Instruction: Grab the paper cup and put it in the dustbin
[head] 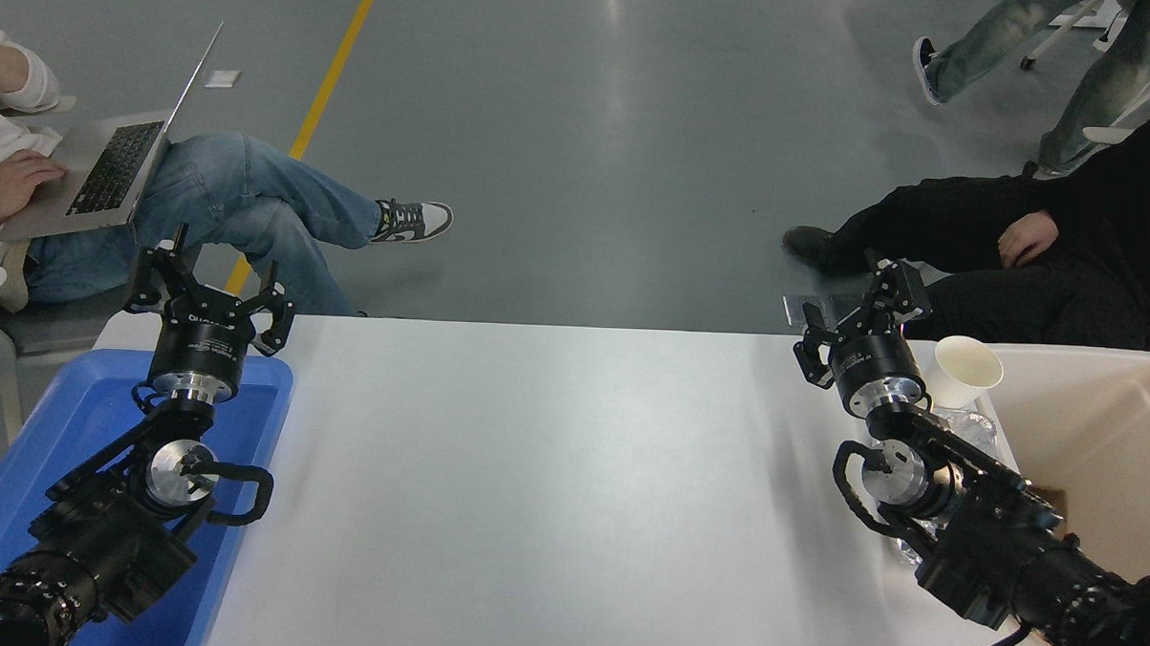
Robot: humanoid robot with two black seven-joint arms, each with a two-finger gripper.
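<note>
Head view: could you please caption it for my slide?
Open right gripper beside upright paper cup near the dustbin.

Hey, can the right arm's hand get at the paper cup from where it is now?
Probably yes. The right hand is open, just left of the upright paper cup, with nothing between them. The dustbin stands close on the cup's right.

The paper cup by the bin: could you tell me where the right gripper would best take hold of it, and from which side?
Probably across the upper wall, just under the rim. The paper cup stands upright, mouth open, beside the dustbin. The open right gripper is just left of it, so a sideways approach from the left looks clearest; the bin blocks the right side.
</note>
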